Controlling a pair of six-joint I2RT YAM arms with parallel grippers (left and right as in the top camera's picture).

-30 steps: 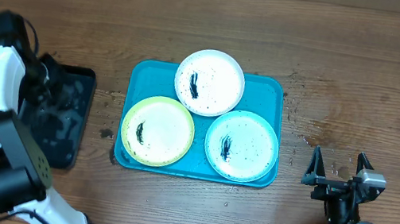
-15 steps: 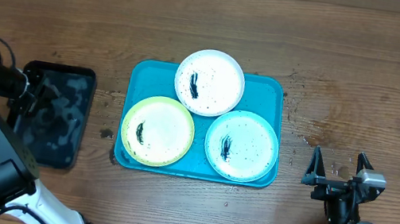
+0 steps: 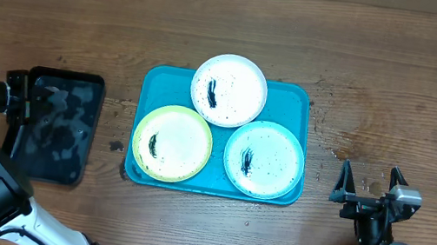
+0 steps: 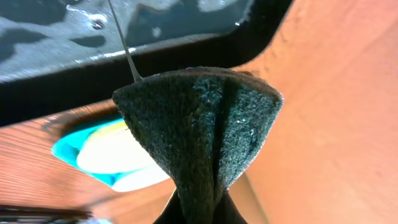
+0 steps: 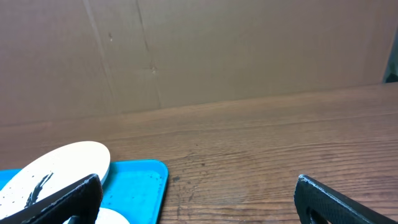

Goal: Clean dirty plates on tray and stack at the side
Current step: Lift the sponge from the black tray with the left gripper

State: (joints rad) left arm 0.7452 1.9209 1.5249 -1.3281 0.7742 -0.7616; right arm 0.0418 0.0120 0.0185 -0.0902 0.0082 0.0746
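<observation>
Three plates lie on the turquoise tray (image 3: 297, 100), each with black smears: a white-rimmed one (image 3: 229, 90) at the back, a yellow-green one (image 3: 172, 142) front left, a light teal one (image 3: 264, 159) front right. My left gripper (image 3: 20, 100) hovers at the left edge of the black tray (image 3: 60, 125). It is shut on a dark green scouring pad (image 4: 199, 130), folded between the jaws of the left gripper (image 4: 199, 208). My right gripper (image 3: 370, 183) stands open to the right of the tray, with nothing between its fingers (image 5: 336, 199). The white-rimmed plate (image 5: 56, 168) shows ahead of it to the left.
The black tray (image 4: 124, 31) holds a shallow film of water. Dark specks and wet spots mark the wooden table around the turquoise tray's corners. A brown cardboard wall (image 5: 217, 50) closes the far side of the table.
The left arm has risen a little and turned at the black tray's left edge, still holding the pad. The right arm is unchanged.
</observation>
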